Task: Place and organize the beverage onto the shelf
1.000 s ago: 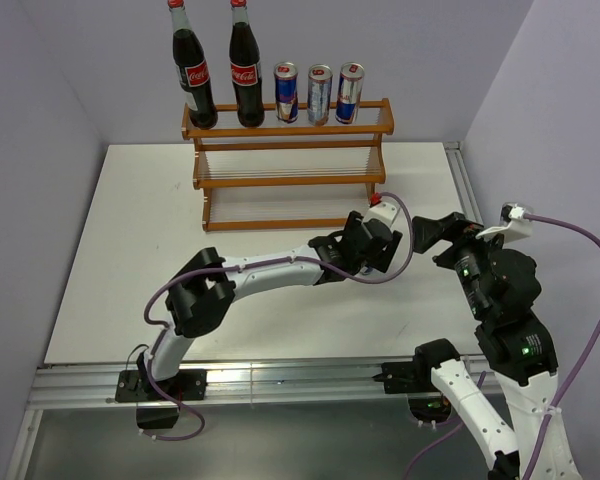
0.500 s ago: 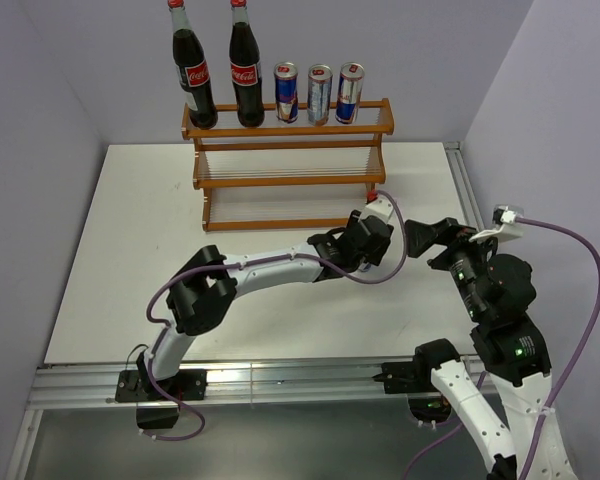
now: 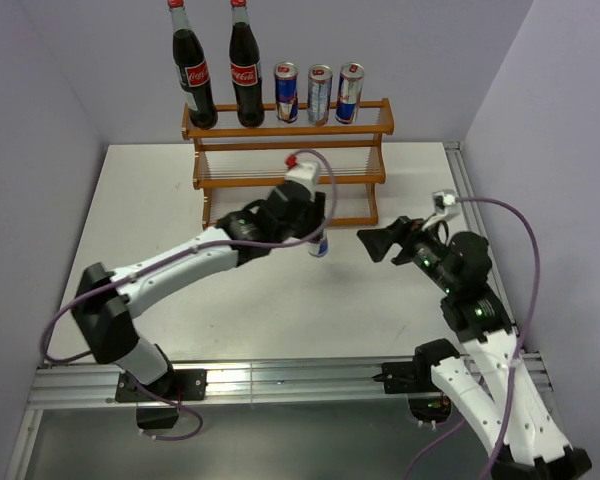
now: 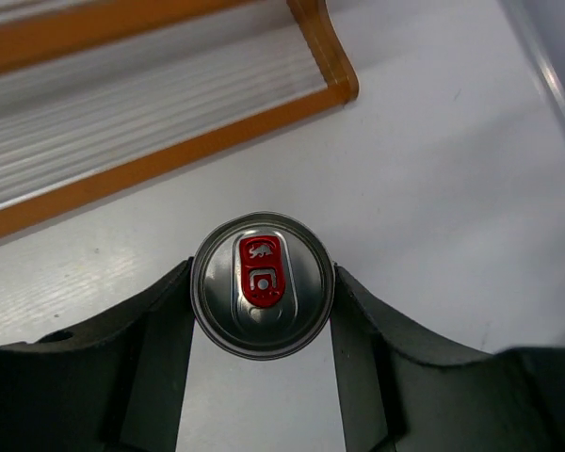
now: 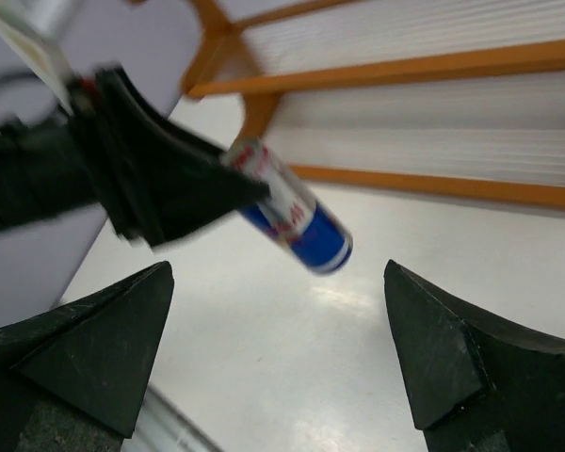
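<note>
One can [image 4: 262, 282]: red tab left-wrist only.

Left tool [image 3: 316, 238] clasping slim can [image 3: 320, 247], just before shelf [image 3: 290, 181]

The left arm [image 3: 180, 260] and right arm [image 3: 495, 400] have white links between bulky black joints. A purple cable [image 3: 533, 275] loops along each, and small green lights glow on the right one.

Coca-Cola script shows on the left bottle [image 3: 196, 74] and right bottle [image 3: 245, 74].
</note>
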Robot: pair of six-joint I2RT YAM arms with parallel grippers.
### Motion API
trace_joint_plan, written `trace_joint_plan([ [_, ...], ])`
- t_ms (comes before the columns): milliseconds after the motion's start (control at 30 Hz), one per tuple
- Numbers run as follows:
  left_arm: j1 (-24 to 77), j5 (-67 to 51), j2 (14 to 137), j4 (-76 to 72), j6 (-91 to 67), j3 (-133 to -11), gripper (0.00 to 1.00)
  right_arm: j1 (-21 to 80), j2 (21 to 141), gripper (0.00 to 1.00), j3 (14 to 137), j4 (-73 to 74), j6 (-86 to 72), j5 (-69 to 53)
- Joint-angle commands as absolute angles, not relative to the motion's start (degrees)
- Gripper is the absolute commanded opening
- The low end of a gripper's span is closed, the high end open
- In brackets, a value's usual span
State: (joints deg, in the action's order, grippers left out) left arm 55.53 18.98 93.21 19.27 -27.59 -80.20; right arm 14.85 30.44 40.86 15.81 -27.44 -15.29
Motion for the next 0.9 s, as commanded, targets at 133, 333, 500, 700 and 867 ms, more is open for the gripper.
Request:
trace_joint_plan([
  [133,48.0,6.3,77.4,20.7,-28.8,-74.8,0.0,15.7,49.9,0.95,41.0,-2.3,-26.8,-45.7],
  [333,43.9,-3.1,71.2,27.5,-29.0,-74.2,0.0,29.3,60.4,0.95,50.5,6.0,-11.3,-42.3],
  [500,42.6,-10.4,68.2,32.0,-27.3,-75.1,0.0,38.9,65.7,0.95,56.0,12.6,-1.9,-36.7],
  [700,42.6,-19.8,64.3,33.0,-24.3,-74.0,0.0,41.0,66.0,0.94,56.9,10.6,-1.2,-35.0],
  [867,42.6,-28.7,60.6,30.2,-23.4,-71.5,0.0,41.3,64.3,0.92,55.5,8.8,-0.6,-40.5],
])
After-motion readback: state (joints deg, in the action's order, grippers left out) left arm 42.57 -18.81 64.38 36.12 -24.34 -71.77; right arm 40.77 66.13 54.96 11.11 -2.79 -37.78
